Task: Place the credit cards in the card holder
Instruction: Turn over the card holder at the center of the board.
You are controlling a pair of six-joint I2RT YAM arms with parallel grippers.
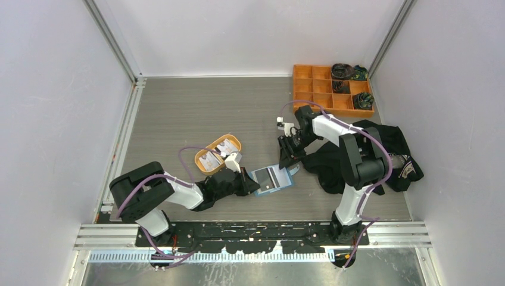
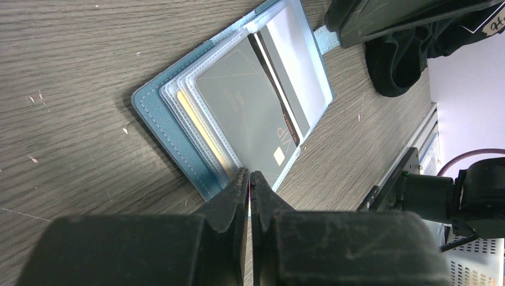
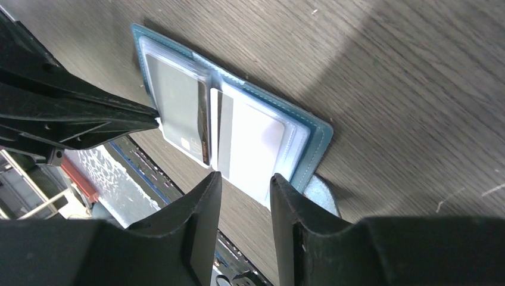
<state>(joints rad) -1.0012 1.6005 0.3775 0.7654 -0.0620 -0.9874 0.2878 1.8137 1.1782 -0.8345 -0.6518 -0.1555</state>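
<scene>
The blue card holder point(image 1: 273, 179) lies open on the table between the two arms, clear pockets up. A grey credit card point(image 2: 250, 101) sits in its left pocket. A white card with a dark stripe point(image 3: 250, 137) sits in the right one. My left gripper point(image 2: 249, 174) is shut, its tips pinching the left edge of the card holder, with a thin pale sliver between the jaws. My right gripper point(image 3: 244, 176) hovers open over the holder's right edge with nothing between its fingers. Two more cards point(image 1: 218, 152) lie in the orange oval tray point(image 1: 202, 168).
An orange compartment box point(image 1: 324, 102) holding dark items stands at the back right. A black cloth point(image 1: 393, 152) is heaped under and beside the right arm. The table's front rail point(image 1: 256, 229) runs close below the holder.
</scene>
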